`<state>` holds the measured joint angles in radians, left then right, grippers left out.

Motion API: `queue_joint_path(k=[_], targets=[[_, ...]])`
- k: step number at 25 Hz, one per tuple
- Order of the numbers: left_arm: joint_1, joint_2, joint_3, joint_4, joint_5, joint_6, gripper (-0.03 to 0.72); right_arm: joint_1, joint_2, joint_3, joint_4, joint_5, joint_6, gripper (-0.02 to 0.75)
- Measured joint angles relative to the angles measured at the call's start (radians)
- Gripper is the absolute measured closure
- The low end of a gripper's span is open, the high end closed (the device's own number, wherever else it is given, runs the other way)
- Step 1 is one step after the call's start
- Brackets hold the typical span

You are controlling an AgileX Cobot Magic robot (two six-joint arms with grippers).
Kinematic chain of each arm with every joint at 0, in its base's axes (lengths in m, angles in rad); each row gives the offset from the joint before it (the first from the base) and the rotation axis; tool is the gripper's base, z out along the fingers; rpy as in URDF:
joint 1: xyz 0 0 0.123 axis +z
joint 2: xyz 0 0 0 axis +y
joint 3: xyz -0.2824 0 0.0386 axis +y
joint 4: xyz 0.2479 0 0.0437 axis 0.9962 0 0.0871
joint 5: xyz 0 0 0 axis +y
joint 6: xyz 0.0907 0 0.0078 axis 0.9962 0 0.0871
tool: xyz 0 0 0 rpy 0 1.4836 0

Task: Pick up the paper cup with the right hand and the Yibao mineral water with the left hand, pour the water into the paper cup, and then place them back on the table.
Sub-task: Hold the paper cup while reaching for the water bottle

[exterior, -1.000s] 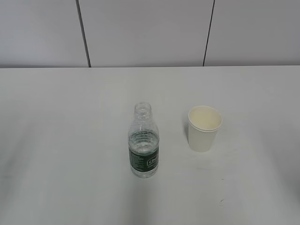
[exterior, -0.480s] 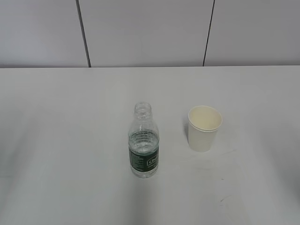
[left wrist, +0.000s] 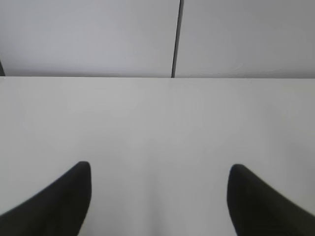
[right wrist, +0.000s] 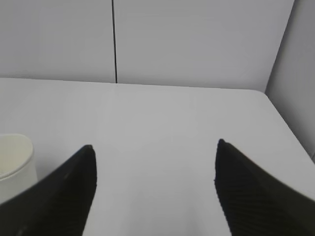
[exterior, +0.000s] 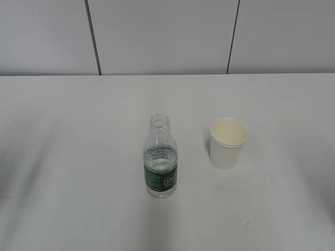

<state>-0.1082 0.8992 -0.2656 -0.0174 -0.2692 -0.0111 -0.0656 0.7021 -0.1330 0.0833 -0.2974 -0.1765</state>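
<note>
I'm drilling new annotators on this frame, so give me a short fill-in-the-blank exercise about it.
1. The Yibao mineral water has no ____ on its neck.
2. In the exterior view the paper cup stands to the bottle's ____.
3. The right hand and left hand both have their fingers ____.

Missing words: cap; right; open

No visible change on the table [exterior: 78, 157].

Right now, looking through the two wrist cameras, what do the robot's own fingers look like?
Only the finger ends show. The left hand has two plain matte black fingers, broad at the base and narrowing to rounded ends. The right hand has the same black pair, and its fingers look plain and smooth. No cables, markings or arm bodies are in view.
</note>
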Motion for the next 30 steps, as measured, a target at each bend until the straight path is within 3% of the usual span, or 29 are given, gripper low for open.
queue_joint_path(k=[8, 14, 22, 26, 30], targets=[[-0.007, 0.101, 0.0, 0.0, -0.101, 0.0, 0.167, 0.0, 0.106, 0.0, -0.053, -0.088, 0.033, 0.153], [-0.007, 0.151, 0.0, 0.002, -0.171, 0.0, 0.167, 0.0, 0.216, 0.0, -0.225, -0.22, 0.064, 0.153], [-0.009, 0.168, 0.0, 0.003, -0.2, 0.0, 0.167, 0.0, 0.363, 0.0, -0.33, -0.323, 0.207, 0.153], [-0.057, 0.168, 0.0, 0.006, -0.208, 0.0, 0.167, 0.0, 0.43, -0.002, -0.431, -0.436, 0.245, 0.153], [-0.141, 0.168, 0.0, 0.077, -0.216, 0.0, 0.167, 0.0, 0.498, -0.002, -0.493, -0.539, 0.249, 0.153]])
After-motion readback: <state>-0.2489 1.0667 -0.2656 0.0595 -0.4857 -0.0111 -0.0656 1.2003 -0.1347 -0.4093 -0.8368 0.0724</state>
